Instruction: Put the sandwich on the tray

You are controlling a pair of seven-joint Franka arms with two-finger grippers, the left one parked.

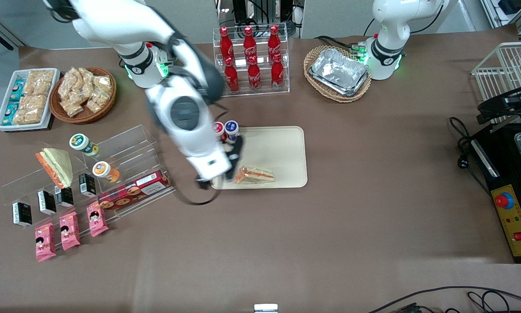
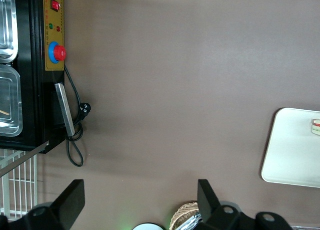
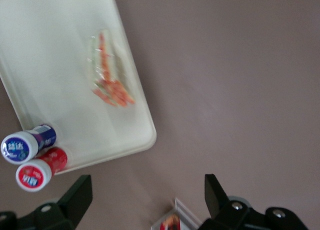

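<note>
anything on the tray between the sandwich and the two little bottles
No. In the right wrist view bare tray separates the sandwich from the two bottles at its rim. The open gripper hangs above the table beside the tray, holding nothing.

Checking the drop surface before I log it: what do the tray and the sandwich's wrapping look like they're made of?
The tray looks like smooth cream-beige molded plastic: rounded corners, low rim, soft sheen. The sandwich lying on it seems wrapped in thin clear film, since bread and orange-red filling show through with faint glints. The gripper is open, lifted above the table beside the tray's edge, holding nothing.
</note>
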